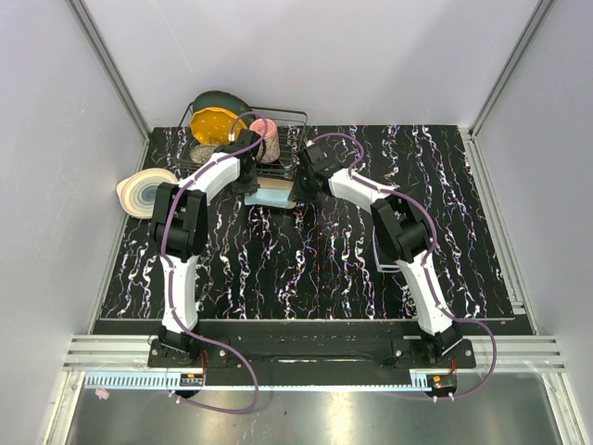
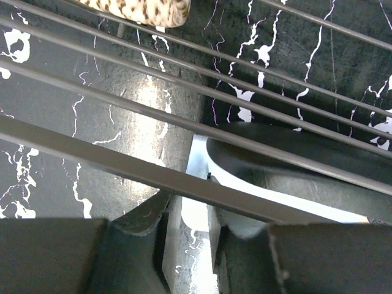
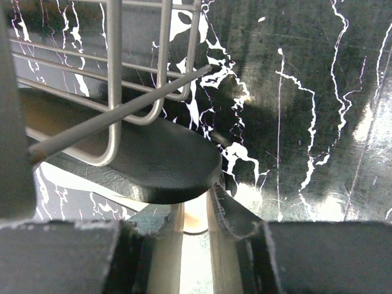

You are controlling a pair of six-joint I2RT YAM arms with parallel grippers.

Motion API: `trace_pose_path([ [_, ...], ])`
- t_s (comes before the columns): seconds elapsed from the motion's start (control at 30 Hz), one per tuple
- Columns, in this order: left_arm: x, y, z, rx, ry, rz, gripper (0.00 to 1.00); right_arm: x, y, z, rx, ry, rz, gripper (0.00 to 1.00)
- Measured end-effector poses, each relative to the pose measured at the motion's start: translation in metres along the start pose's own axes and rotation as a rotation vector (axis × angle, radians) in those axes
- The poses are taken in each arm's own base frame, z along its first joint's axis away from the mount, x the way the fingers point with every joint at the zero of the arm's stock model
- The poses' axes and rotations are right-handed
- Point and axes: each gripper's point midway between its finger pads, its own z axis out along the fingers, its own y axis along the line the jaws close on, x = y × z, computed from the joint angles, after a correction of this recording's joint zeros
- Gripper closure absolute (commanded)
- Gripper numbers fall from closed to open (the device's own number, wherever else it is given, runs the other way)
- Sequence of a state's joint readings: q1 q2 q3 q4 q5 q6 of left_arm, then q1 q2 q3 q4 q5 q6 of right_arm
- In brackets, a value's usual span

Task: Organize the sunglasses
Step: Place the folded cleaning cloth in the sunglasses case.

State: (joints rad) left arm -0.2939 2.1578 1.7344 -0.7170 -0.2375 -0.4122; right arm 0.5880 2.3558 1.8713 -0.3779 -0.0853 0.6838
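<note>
- Left gripper (image 2: 190, 245) and right gripper (image 3: 195, 245): jaws slightly spread, pinching nothing.
- Black glasses case (image 3: 165, 165) sits just ahead of both, by the rack wires (image 3: 113, 92).
- Sunglasses unseen, probably cased; withdraw straight, clear of wires.

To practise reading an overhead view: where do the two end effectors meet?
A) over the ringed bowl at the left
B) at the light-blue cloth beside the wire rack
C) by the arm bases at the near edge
B: the top view shows the left end effector and the right end effector facing each other over the light-blue cloth, just in front of the wire rack.
</note>
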Motion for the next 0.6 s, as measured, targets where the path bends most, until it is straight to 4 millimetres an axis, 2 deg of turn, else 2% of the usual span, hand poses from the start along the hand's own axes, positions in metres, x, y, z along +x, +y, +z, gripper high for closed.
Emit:
trace_pose_path([
  [0.4,0.0000,0.0000,0.0000,0.001,0.000,0.000,0.68,-0.0009,-0.0028,0.0019,0.005,-0.014,-0.008,0.68],
  [0.6,0.0024,-0.0010,0.0013,0.008,0.005,-0.001,0.74,-0.0013,-0.0024,0.0020,0.002,-0.016,-0.018,0.68],
])
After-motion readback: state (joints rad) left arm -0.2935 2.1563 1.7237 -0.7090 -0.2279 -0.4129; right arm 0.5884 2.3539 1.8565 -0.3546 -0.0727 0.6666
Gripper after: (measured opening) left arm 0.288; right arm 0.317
